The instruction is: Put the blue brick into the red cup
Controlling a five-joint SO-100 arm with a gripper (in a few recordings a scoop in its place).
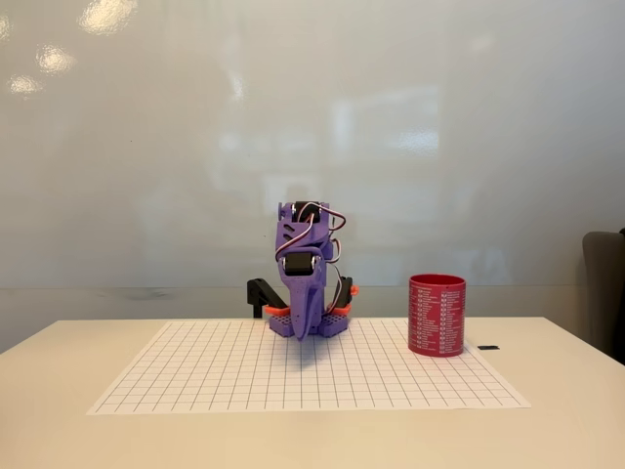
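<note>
Gridded mat (244,376), red cup (437,315) right, purple arm (308,283) folded

Your purple arm (309,283) sits folded at the far edge of the grid mat (308,376), gripper (303,330) tucked tip-down onto the sheet, jaws hard to read from here. Right of the gripper, well apart, stands the red cup (437,315), upright at the mat's edge.

light: bright, even (soft) | glare: wall (107,15) top-left; focus: sharp
</note>
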